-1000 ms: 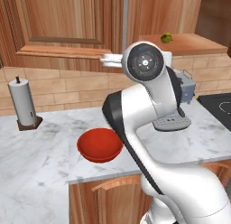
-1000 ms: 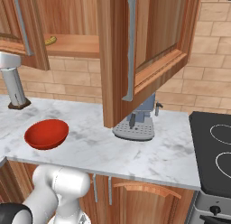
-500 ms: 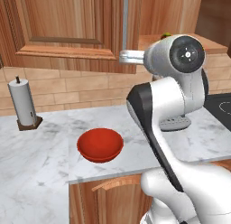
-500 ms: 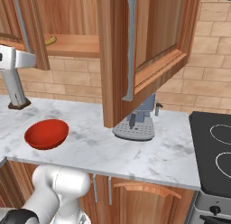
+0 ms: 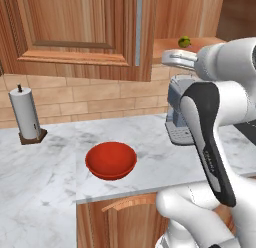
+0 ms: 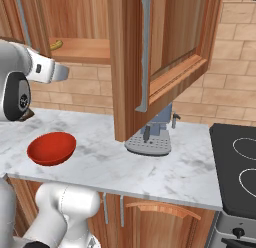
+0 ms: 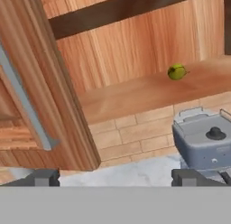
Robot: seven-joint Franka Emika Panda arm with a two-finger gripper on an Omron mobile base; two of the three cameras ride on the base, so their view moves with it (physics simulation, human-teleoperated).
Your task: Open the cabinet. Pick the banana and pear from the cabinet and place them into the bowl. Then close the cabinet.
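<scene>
On cabinet (image 7: 135,92) shelf, pear (image 7: 176,72); tool (image 7: 115,178) open, empty

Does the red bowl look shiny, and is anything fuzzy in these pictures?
Left base view: the red bowl has a plain matte rim and casts no clear shadow on the marble counter. Right base view: the bowl looks matte too. Hand view: the pear on the cabinet shelf looks soft and a bit fuzzy, and so does the wood grain.

Even, bright, slightly soft rendering
</scene>
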